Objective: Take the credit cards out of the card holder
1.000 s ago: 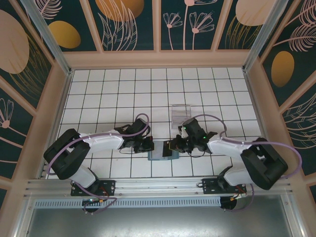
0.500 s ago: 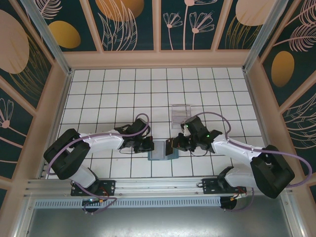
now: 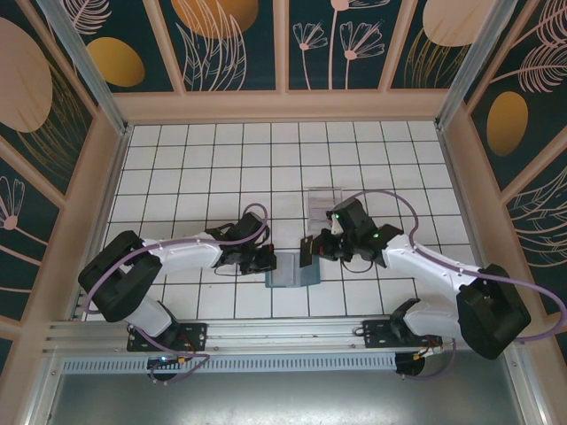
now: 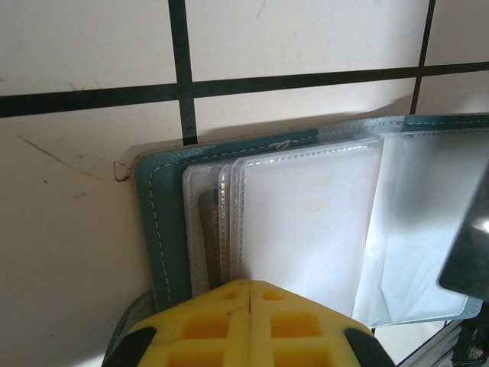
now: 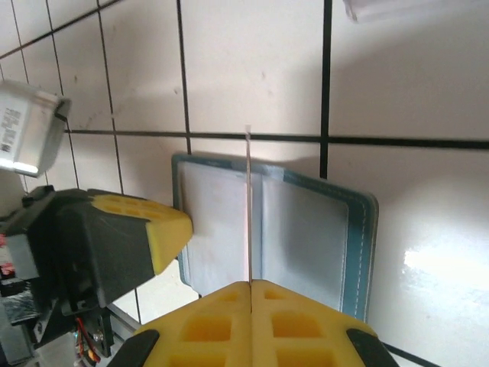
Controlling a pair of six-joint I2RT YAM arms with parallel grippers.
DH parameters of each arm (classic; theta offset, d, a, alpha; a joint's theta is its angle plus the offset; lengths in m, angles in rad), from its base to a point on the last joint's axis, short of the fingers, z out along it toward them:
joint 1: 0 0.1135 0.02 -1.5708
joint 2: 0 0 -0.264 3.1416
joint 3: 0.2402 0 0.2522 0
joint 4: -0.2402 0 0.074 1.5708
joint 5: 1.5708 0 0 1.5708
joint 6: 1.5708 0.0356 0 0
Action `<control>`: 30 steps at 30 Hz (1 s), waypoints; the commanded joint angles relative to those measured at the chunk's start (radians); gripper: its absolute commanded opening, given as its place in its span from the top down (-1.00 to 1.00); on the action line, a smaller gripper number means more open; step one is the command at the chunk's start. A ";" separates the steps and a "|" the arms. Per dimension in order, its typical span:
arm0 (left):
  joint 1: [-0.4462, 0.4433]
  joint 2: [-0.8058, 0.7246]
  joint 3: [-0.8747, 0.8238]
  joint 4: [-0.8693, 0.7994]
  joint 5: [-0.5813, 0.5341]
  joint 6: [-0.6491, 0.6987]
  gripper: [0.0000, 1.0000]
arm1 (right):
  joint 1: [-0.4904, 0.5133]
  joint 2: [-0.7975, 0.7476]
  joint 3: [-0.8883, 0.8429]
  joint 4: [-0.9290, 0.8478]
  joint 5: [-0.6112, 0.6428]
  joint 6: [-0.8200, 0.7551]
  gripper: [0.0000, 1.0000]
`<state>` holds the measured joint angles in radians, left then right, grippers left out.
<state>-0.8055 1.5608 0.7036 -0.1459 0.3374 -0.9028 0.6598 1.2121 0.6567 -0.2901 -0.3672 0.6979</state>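
**Top external view:** The teal card holder (image 3: 291, 274) lies open on the white-tiled bench (image 3: 204, 159), close to the near edge and midway between the two arms. The left pincer (image 3: 266, 259) is clenched, its tips at the holder's left side. The right pincer (image 3: 316, 250) is clamped on a dark credit card (image 3: 306, 251), which stands on edge over the holder's right side. A clear plastic tray (image 3: 325, 204) sits farther back on the bench, apart from the holder.

**Left wrist view:** The left pincer's yellow fingers (image 4: 206, 321) are pressed together with no gap, their tips over the near edge of the holder's clear sleeves (image 4: 306, 222). The sleeves fan out inside the stitched teal cover (image 4: 160, 222). Something greenish shows through one narrow sleeve at the left, too little of it to say what it is. At the right edge of the view, a corner of the dark card (image 4: 467, 252) hangs in front of the far panel.

**Right wrist view:** The right pincer (image 5: 250, 287) grips the card (image 5: 249, 206) between closed yellow fingers. Seen edge-on, the card is a thin line rising over the fold of the open holder (image 5: 306, 229), which lies flat on the tiles below. The left pincer's yellow tip (image 5: 172, 225) rests at the holder's left panel. A corner of the clear tray (image 5: 382, 8) shows at the top right of the view.
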 commanded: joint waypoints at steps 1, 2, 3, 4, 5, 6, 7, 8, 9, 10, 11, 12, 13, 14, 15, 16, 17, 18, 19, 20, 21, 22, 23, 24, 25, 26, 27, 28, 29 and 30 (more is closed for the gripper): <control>-0.007 0.029 -0.001 -0.040 -0.018 0.014 0.96 | -0.008 -0.023 0.074 -0.083 0.071 -0.154 1.00; -0.007 0.029 -0.003 -0.041 -0.019 0.013 0.96 | -0.008 -0.019 0.096 -0.100 0.086 -0.207 1.00; -0.007 0.028 -0.004 -0.040 -0.020 0.013 0.96 | -0.008 -0.016 0.119 -0.120 0.108 -0.253 1.00; -0.006 0.031 -0.006 -0.037 -0.020 0.014 0.96 | -0.007 -0.009 0.144 -0.144 0.139 -0.309 1.00; -0.007 0.034 -0.006 -0.037 -0.020 0.015 0.96 | -0.009 -0.001 0.166 -0.165 0.170 -0.366 1.00; -0.008 0.036 -0.006 -0.035 -0.018 0.015 0.96 | -0.010 0.007 0.192 -0.184 0.191 -0.416 1.00; -0.007 0.038 -0.006 -0.034 -0.016 0.016 0.96 | -0.012 0.021 0.223 -0.212 0.208 -0.475 1.00; -0.007 0.038 -0.006 -0.034 -0.015 0.017 0.97 | -0.014 0.030 0.244 -0.231 0.211 -0.533 1.00; -0.007 0.037 -0.006 -0.035 -0.015 0.018 0.96 | -0.013 0.038 0.263 -0.244 0.205 -0.600 1.00; -0.007 0.035 -0.006 -0.035 -0.017 0.019 0.96 | -0.011 0.042 0.280 -0.254 0.219 -0.673 1.00; -0.007 0.034 -0.006 -0.036 -0.017 0.021 0.96 | -0.011 0.044 0.293 -0.261 0.251 -0.722 1.00; -0.006 0.036 -0.003 -0.039 -0.016 0.023 0.96 | -0.011 0.044 0.307 -0.267 0.286 -0.781 1.00; -0.007 0.037 -0.001 -0.041 -0.017 0.024 0.96 | -0.011 0.046 0.323 -0.275 0.304 -0.852 1.00; -0.007 0.038 -0.003 -0.042 -0.017 0.025 0.96 | -0.011 0.044 0.336 -0.285 0.315 -0.912 1.00; -0.006 0.038 -0.001 -0.042 -0.017 0.025 0.96 | -0.010 0.045 0.354 -0.296 0.332 -0.977 1.00; -0.007 0.039 0.000 -0.041 -0.015 0.027 0.96 | -0.010 0.046 0.369 -0.305 0.350 -1.038 1.00; -0.007 0.039 0.002 -0.041 -0.015 0.026 0.96 | -0.010 0.047 0.384 -0.312 0.357 -1.094 1.00; -0.008 0.041 0.004 -0.043 -0.015 0.028 0.96 | -0.010 0.050 0.394 -0.327 0.358 -1.168 1.00; -0.007 0.042 0.006 -0.044 -0.015 0.029 0.96 | -0.007 0.053 0.407 -0.344 0.362 -1.234 1.00; -0.007 0.042 0.008 -0.046 -0.014 0.030 0.96 | -0.004 0.059 0.416 -0.357 0.370 -1.288 1.00; -0.008 0.043 0.010 -0.048 -0.014 0.031 0.97 | 0.000 0.065 0.426 -0.374 0.378 -1.348 1.00; -0.008 0.044 0.012 -0.049 -0.015 0.034 0.97 | 0.003 0.074 0.439 -0.392 0.378 -1.404 1.00; -0.007 0.045 0.015 -0.052 -0.015 0.037 0.97 | 0.006 0.083 0.451 -0.411 0.391 -1.443 1.00; -0.007 0.048 0.021 -0.058 -0.016 0.040 0.97 | 0.009 0.098 0.471 -0.443 0.391 -1.488 1.00; -0.007 0.049 0.024 -0.064 -0.018 0.043 0.97 | 0.009 0.115 0.493 -0.474 0.387 -1.526 1.00; -0.007 0.049 0.026 -0.066 -0.017 0.045 0.97 | 0.009 0.129 0.511 -0.495 0.388 -1.552 1.00; -0.008 0.048 0.028 -0.067 -0.017 0.044 0.97 | 0.007 0.146 0.532 -0.517 0.391 -1.580 1.00; -0.006 0.048 0.028 -0.067 -0.017 0.041 0.97 | 0.007 0.164 0.551 -0.533 0.389 -1.603 1.00; -0.007 0.047 0.030 -0.067 -0.017 0.042 0.97 | 0.008 0.174 0.565 -0.544 0.390 -1.624 1.00; -0.007 0.049 0.028 -0.068 -0.017 0.042 0.97 | 0.007 0.185 0.577 -0.548 0.391 -1.647 1.00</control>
<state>-0.8055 1.5806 0.7277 -0.1585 0.3405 -0.8806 0.6624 1.3735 1.1809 -0.7513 0.0036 -0.7952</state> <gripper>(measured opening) 0.053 0.051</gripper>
